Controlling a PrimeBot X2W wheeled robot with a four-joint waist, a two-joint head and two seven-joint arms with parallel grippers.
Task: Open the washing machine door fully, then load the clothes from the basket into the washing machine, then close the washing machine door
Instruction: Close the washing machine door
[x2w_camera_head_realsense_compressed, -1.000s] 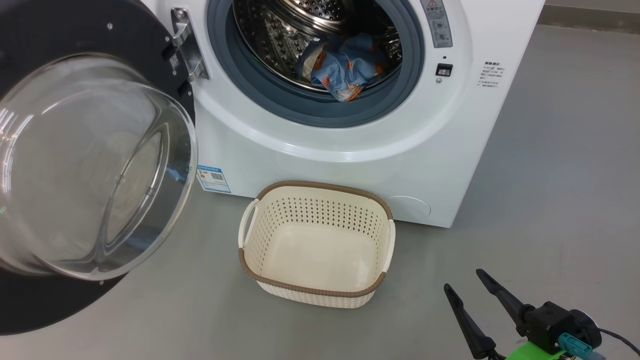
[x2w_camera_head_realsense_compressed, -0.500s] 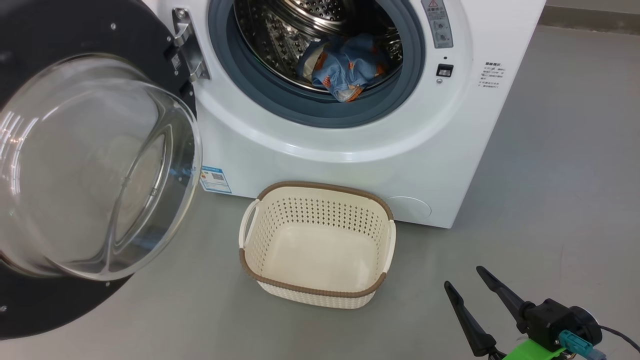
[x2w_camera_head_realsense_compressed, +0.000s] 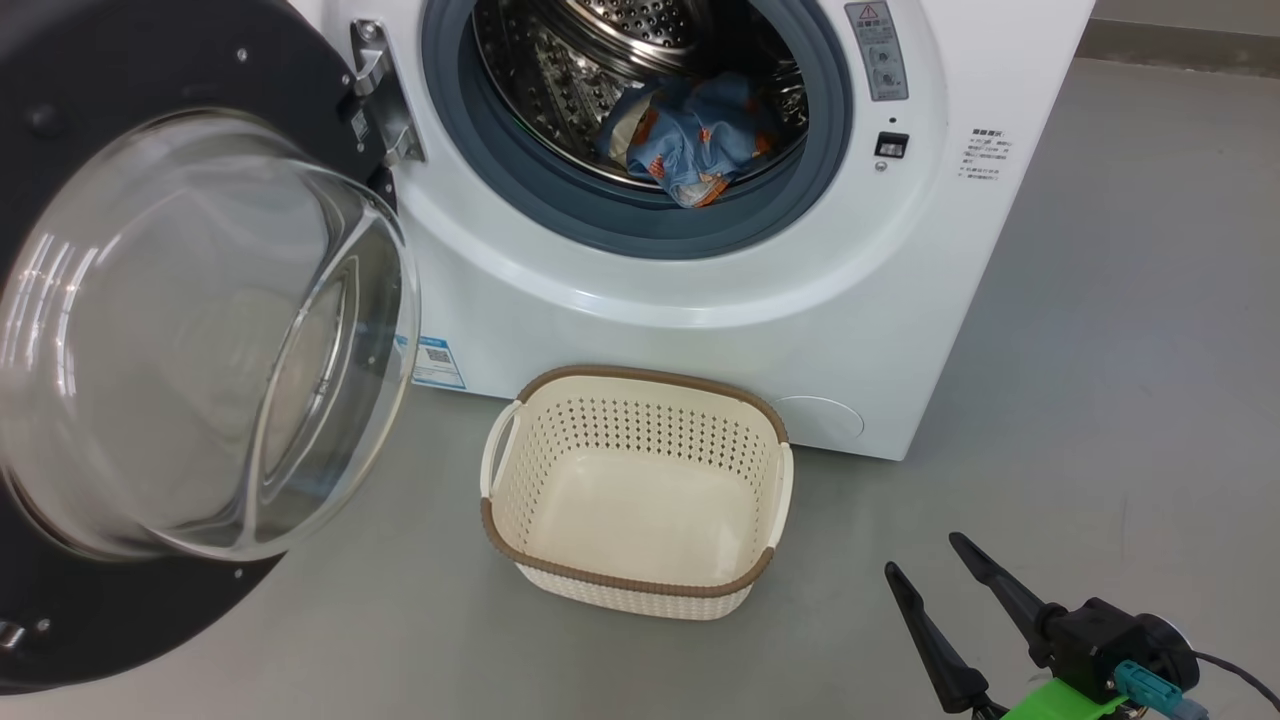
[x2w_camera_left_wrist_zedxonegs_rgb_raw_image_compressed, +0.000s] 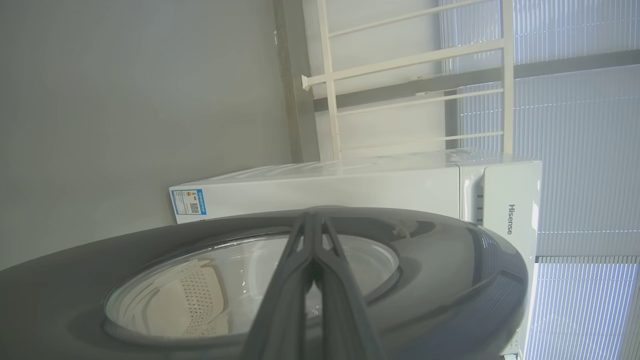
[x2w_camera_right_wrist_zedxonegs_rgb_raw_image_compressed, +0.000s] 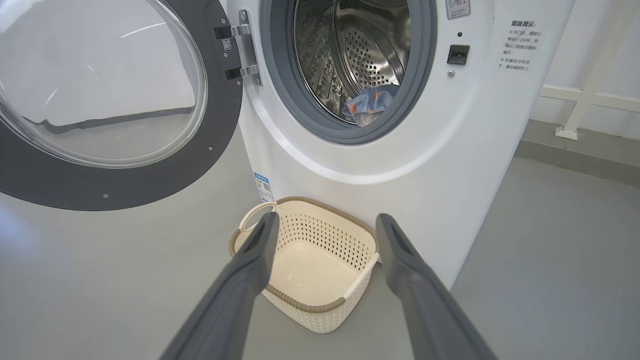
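washing machine door (x2w_camera_head_realsense_compressed: 120, 620) swung slightly inward, clothes (x2w_camera_head_realsense_compressed: 690, 150) in drum (x2w_camera_head_realsense_compressed: 555, 85)

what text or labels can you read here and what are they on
"Hisense": washing machine, upper front panel
blue label: too small to read
grey warning sticker: red triangle sign, words too small
printed notice beside the latch: Chinese characters, too blurred

Light falls bright and even on the grey floor (x2w_camera_head_realsense_compressed: 1100, 350), leaving only a faint shadow under the basket (x2w_camera_head_realsense_compressed: 640, 590). White glare streaks the domed glass of the washing machine door (x2w_camera_head_realsense_compressed: 60, 270). From my left wrist, daylight glows through window blinds (x2w_camera_left_wrist_zedxonegs_rgb_raw_image_compressed: 575, 110). That picture is hazy, and my left gripper (x2w_camera_left_wrist_zedxonegs_rgb_raw_image_compressed: 311, 220) looks blurred, close to the lens.
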